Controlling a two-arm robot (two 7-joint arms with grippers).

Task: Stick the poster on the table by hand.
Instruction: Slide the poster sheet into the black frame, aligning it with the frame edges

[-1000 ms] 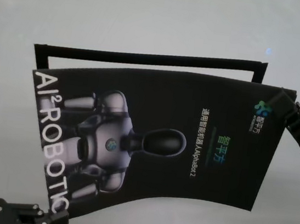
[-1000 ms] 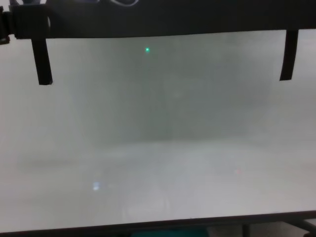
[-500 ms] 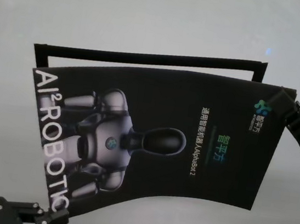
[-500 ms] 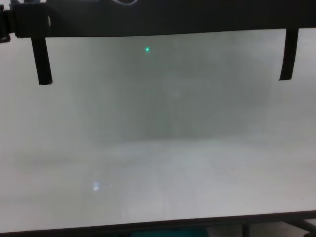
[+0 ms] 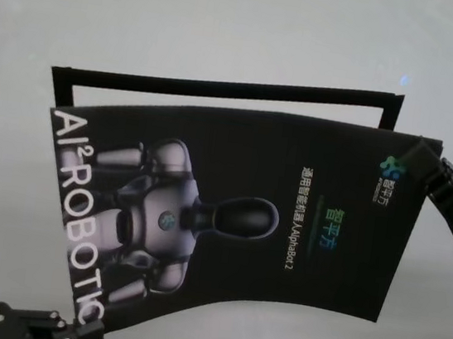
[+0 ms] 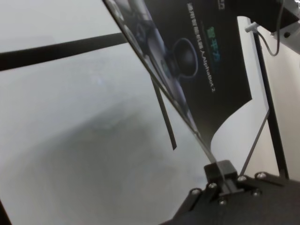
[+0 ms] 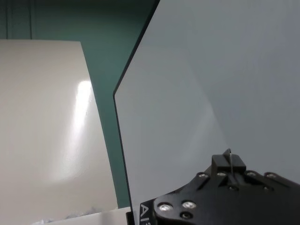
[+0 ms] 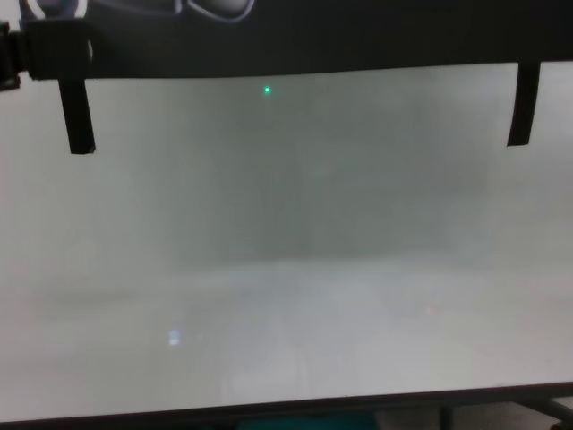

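Observation:
The poster point(image 5: 237, 213), a black glossy sheet with a grey robot figure and white letters, hangs bowed above the table point(image 5: 228, 28). At its near left corner my left gripper point(image 5: 81, 333) is shut on it; the left wrist view shows those fingers point(image 6: 220, 171) clamping the poster's thin edge point(image 6: 201, 61). My right gripper point(image 5: 424, 162) is shut on the far right corner, and the sheet's edge sits between its fingers point(image 7: 228, 165). In the chest view the poster's lower edge point(image 8: 358, 36) spans the top.
Narrow black tape strips point(image 5: 221, 87) run along the poster's far side and down both ends; two of them hang as a left strip point(image 8: 76, 116) and a right strip point(image 8: 522, 103). Pale table surface point(image 8: 286, 269) spreads below, with its dark front edge point(image 8: 286, 408) nearest me.
The poster and both grippers have sunk slightly toward the table; the right-hand corner sits a little lower than before. Both grips are unchanged.

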